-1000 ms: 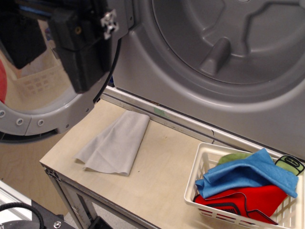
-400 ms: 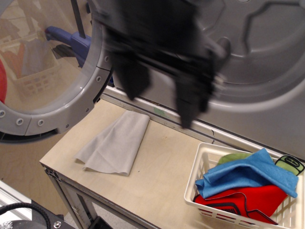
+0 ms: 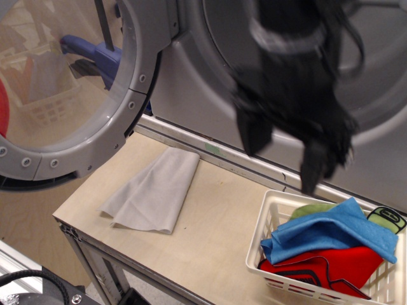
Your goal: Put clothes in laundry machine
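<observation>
1. Gripper [image 3: 284, 160]: black, motion-blurred, two fingers hanging down and set apart with nothing between them. It now hangs in front of the drum opening, above the left end of the basket. A second ago it was at the upper left, over the door; shortly after that it was above the middle of the table.
2. Laundry machine [image 3: 191, 76]: large, grey, front-loading. The drum is partly hidden behind the arm.
3. Door [image 3: 82, 133]: round, with a bolted rim and a clear window, swung open to the left. Position unchanged.
4. Basket [image 3: 270, 219]: white slatted plastic, at the right end of the table. Position unchanged.
5. Clothes, all in the basket and none in the drum: blue cloth [image 3: 331, 235] on top; red cloth [image 3: 318, 264] with a black outlined patch beneath it; lime-green cloth [image 3: 311, 210] showing behind, with a black loop mark at the far right. Arrangement unchanged.
6. Grey cloth [image 3: 152, 190]: lies flat on the table [image 3: 216, 222], to the left, well apart from the basket. Unmoved.
</observation>
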